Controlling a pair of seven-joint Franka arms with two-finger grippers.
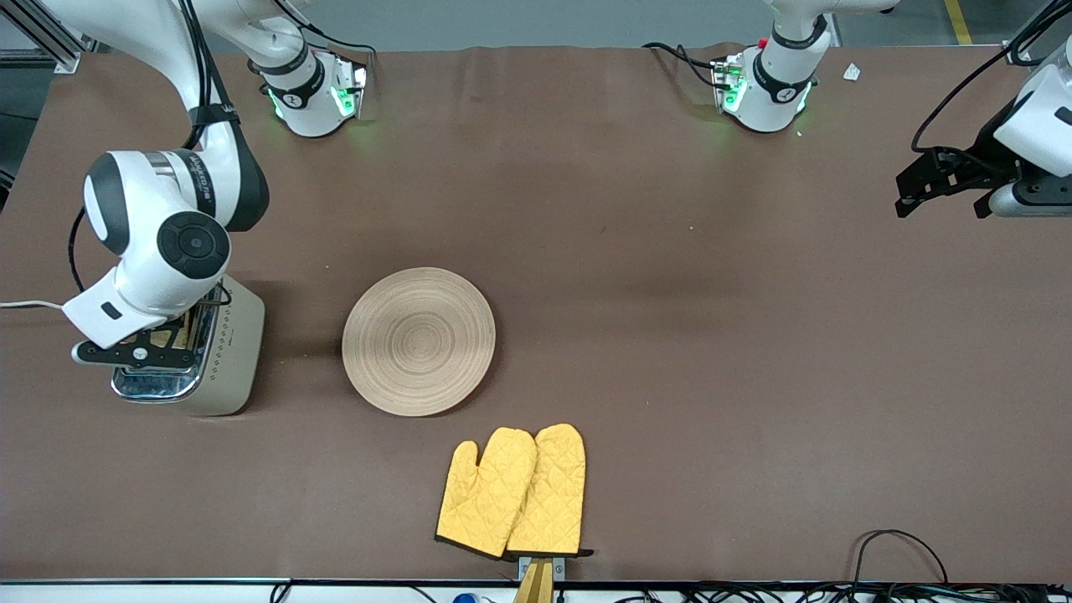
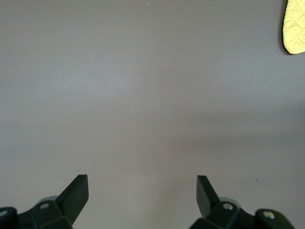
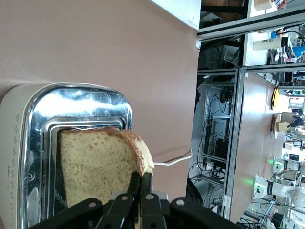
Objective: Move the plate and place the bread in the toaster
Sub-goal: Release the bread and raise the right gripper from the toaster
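The beige toaster with a chrome top stands at the right arm's end of the table; it also shows in the right wrist view. My right gripper is right above it, shut on the crust edge of the bread. The slice hangs tilted, with its lower part at a toaster slot. The light-wood plate lies on the table beside the toaster, bare. My left gripper is open and empty, waiting above the table at the left arm's end.
A pair of yellow oven mitts lies nearer the front camera than the plate, close to the table edge; one tip shows in the left wrist view. The toaster's white cord runs off the table's end.
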